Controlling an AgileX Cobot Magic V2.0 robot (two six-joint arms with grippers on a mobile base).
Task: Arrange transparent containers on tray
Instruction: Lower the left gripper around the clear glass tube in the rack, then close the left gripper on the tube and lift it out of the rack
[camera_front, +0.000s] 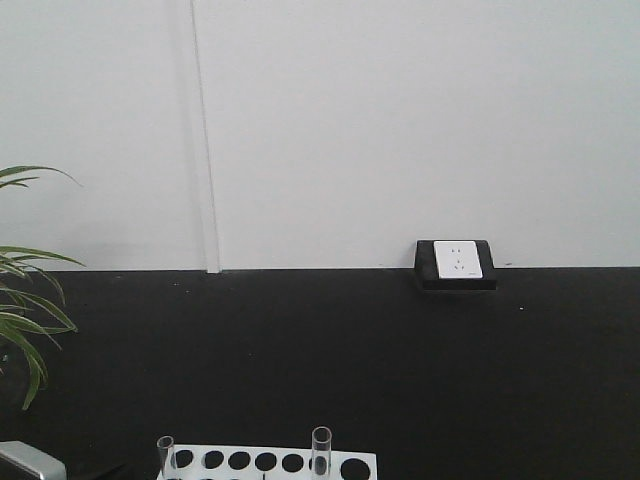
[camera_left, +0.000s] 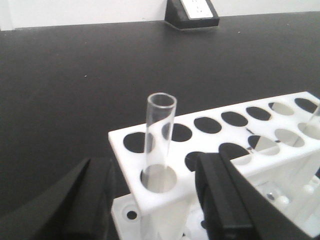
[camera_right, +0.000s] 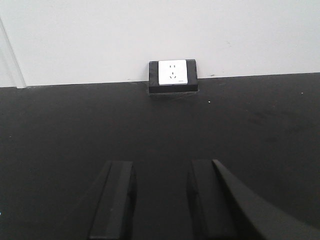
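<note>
Bottom edge of the front view: the white rack (camera_front: 265, 462) is cut off, only its top plate with dark round holes showing. Two test tubes (camera_front: 321, 452) stand in it, one at the left end and one towards the right, with only their upper ends poking into frame. In the bottom left corner there is a grey metallic shape (camera_front: 25, 462), too cropped to identify.

On the left wrist view, one tube (camera_left: 160, 145) stands upright in the near corner hole of the rack (camera_left: 272, 125). The left claw (camera_left: 155, 170) has its black fingers (camera_left: 95, 200) spread wide either side of it, with no contact visible. The second tube (camera_left: 315, 117) is a faint sliver at the right edge, mostly out of frame. The rack's lower shelf is blurred and partly hidden behind the right finger.

In the right wrist view, the right claw (camera_right: 162, 190) is parted, with nothing between the fingers and bare black worktop (camera_right: 75, 125) below.

Around the scene are one white wall socket (camera_front: 457, 260) in a black housing at the wall (camera_front: 400, 120), centre right, and one green plant (camera_front: 20, 310) with its leaves clipped by the left edge.
</note>
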